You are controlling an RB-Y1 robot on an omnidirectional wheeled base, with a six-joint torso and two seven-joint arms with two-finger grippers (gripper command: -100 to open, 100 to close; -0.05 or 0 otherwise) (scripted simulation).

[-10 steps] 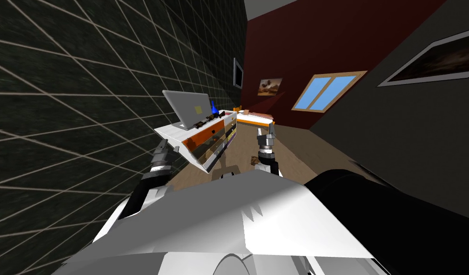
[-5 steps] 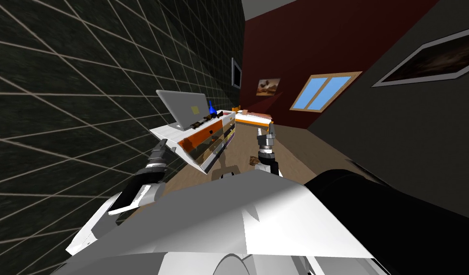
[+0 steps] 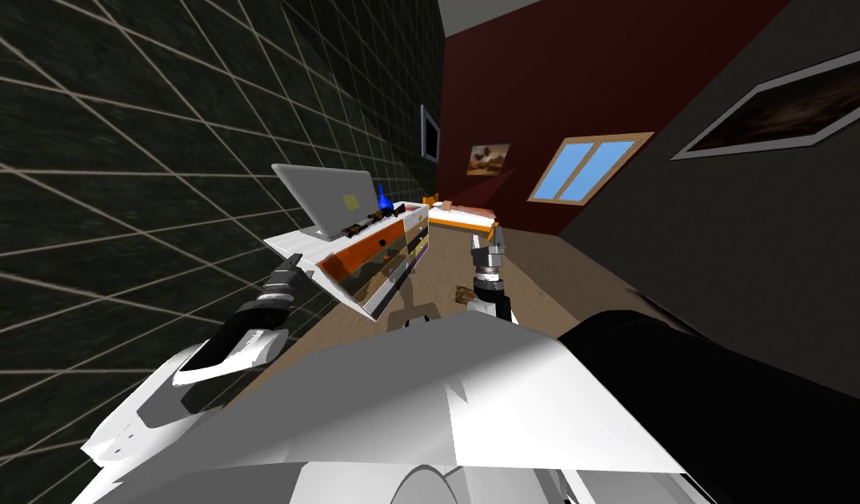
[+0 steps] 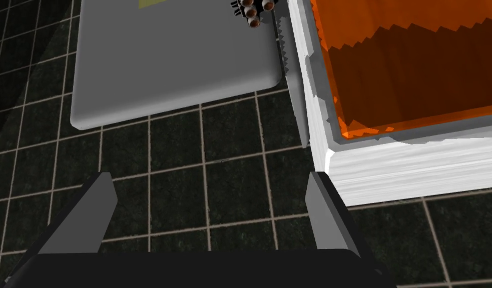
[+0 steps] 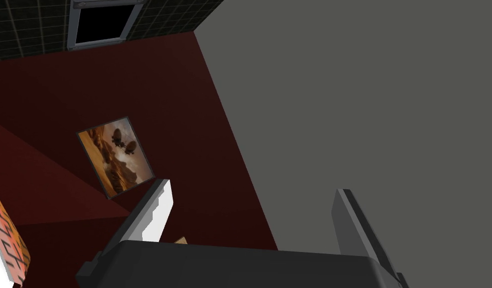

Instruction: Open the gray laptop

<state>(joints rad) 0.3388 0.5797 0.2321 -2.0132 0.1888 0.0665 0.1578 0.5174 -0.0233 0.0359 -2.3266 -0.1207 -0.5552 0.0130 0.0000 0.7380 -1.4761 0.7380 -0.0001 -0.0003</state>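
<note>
1. The left gripper (image 3: 292, 261) hovers at the near left corner of the white cabinet (image 3: 307, 248), close to the dark tiled wall (image 3: 139, 175). Its fingers (image 4: 84, 220) stand wide apart, about a third of the wrist view's width, and hold nothing. One fingertip lies just beside the cabinet's white corner; I cannot tell whether it touches.
2. The gray laptop (image 3: 330, 199) sits on the left end of the cabinet's top, next to the tiled wall. It is open: the lid (image 4: 174, 55) is raised and leans back toward the wall. The lid bears a small yellow patch (image 3: 350, 200). In the left wrist view the lid lies beyond the spread fingers, apart from them.
3. A cluster of small dark objects (image 4: 252, 7) with brown round ends lies on the top, just beside the laptop.
4. An orange drawer front (image 3: 367, 248) faces the room under the laptop's end of the cabinet.
5. A blue bottle-like thing (image 3: 383, 199) stands farther along the top.
6. The right gripper (image 3: 492, 238) is raised over the wooden floor (image 3: 541, 280), well apart from the cabinet. Its fingers (image 5: 157, 210) are spread and hold nothing.
</note>
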